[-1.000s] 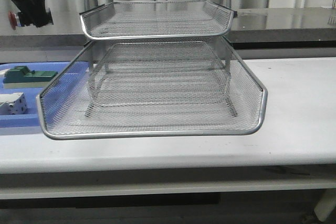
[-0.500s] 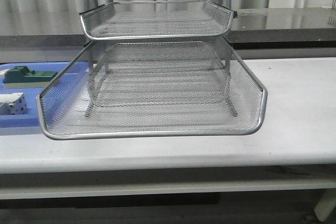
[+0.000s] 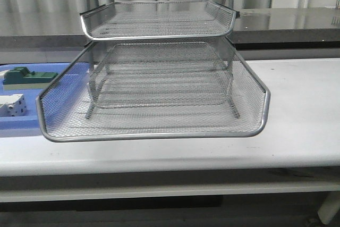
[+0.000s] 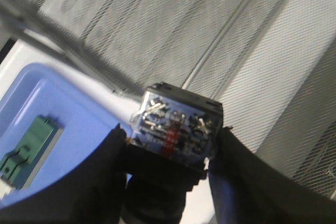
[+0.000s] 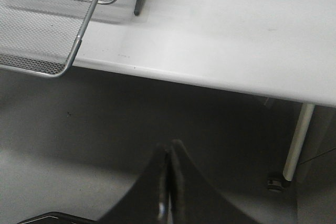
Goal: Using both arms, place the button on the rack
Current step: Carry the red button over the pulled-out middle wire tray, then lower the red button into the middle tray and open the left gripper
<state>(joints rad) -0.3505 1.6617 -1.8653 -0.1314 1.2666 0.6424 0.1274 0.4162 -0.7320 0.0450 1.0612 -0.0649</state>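
Note:
The silver wire-mesh rack stands mid-table with its lower tray pulled forward. In the left wrist view my left gripper is shut on the button, its clear-blue rear block with metal terminals facing the camera and its black body below; the red cap is hidden. It hangs high above the rack's left edge and the blue tray. My right gripper is shut and empty, off the table's front right, above the floor. Neither arm shows in the front view.
A flat blue tray lies left of the rack, holding a green block and a white boxy part. The green block also shows in the left wrist view. A table leg is near the right gripper.
The left arm with the button was at the front view's top left a second ago; it has risen out of that view. The rack has not moved.

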